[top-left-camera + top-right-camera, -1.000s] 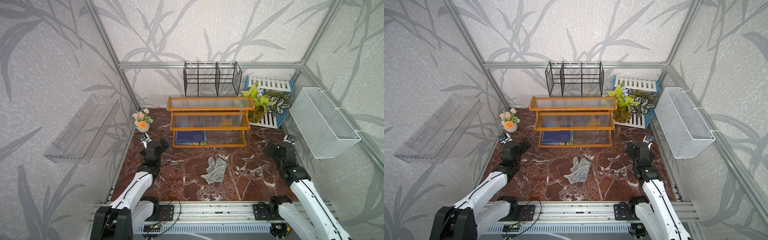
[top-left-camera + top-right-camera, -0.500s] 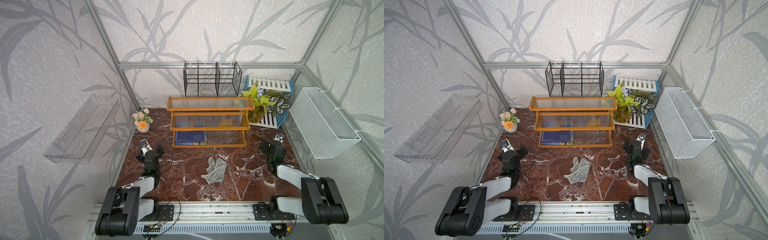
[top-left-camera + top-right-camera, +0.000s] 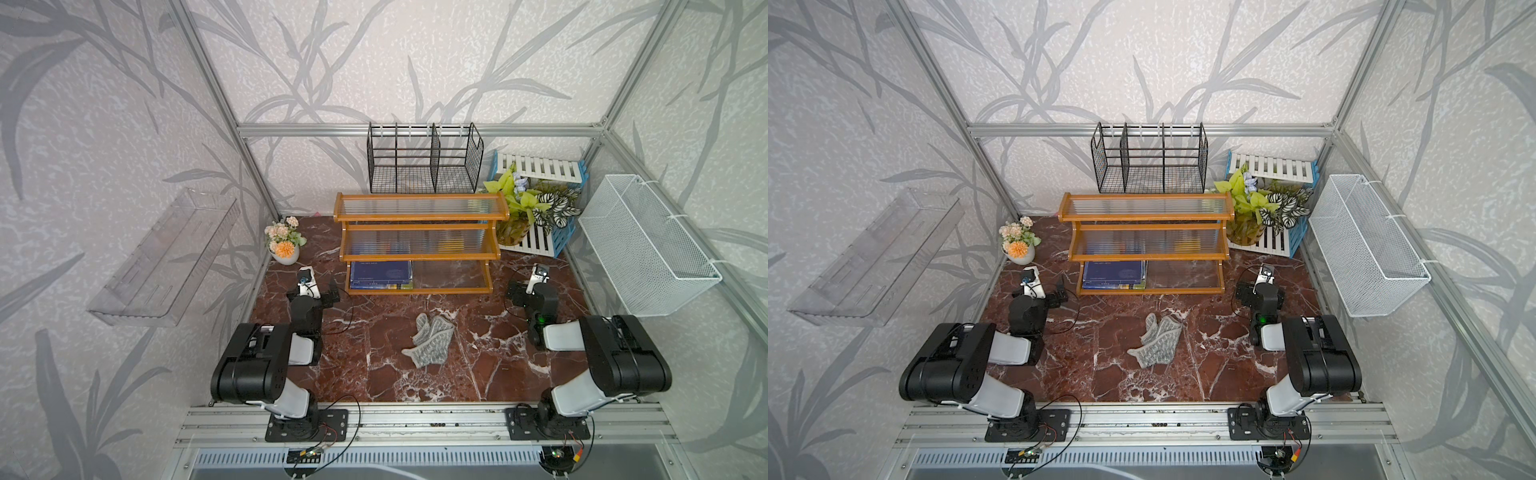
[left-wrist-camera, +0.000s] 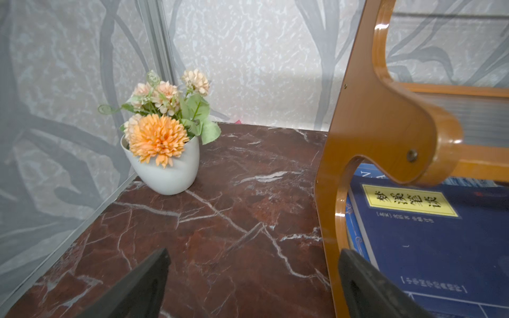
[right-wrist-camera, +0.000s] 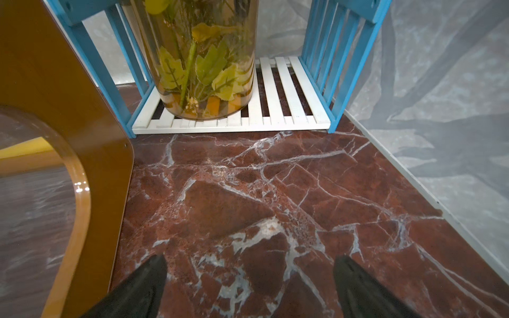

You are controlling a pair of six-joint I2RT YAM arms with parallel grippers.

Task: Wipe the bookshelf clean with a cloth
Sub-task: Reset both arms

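Cloth (image 3: 430,340) lies loose and rumpled on the table (image 3: 374,324), about midway between the left and right edges. It is well clear of the bookshelf (image 3: 419,217), which stands at the middle of the back edge. The cloth looks like a soft ribbed knit: light and limp, likely to drape and bunch rather than keep a shape, and unlikely to slide much on the marbled top. A raised fold near its centre seems the best place to pinch, since a flat margin would give little purchase against the hard surface. Near the table's left edge, beside the shelf's side panel, the left jaws stand wide apart and empty. The right jaws are likewise spread and empty near the right edge. The bookshelf's ribbed clear panels look rigid yet light, so firm wiping could shove it.
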